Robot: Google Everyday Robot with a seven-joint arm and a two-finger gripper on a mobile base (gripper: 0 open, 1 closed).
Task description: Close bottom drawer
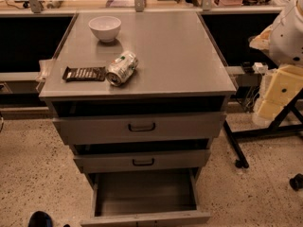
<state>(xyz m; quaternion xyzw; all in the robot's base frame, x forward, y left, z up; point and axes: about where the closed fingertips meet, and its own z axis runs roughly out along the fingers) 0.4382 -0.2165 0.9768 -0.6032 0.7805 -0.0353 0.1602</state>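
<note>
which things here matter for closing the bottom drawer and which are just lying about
For the job:
- bottom drawer, pulled well out
- gripper, open at the right edge of the picture

Lying about:
- bowl, can on its side and snack bar, all on the cabinet top
- top drawer and middle drawer

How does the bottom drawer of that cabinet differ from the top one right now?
The bottom drawer is pulled far out, so its inside shows; the top drawer stands only slightly out. The top drawer's dark handle faces the camera; the bottom drawer's front is cut by the picture's lower edge. Both are grey metal. The gripper, the pale shape at the right edge, touches neither.
</note>
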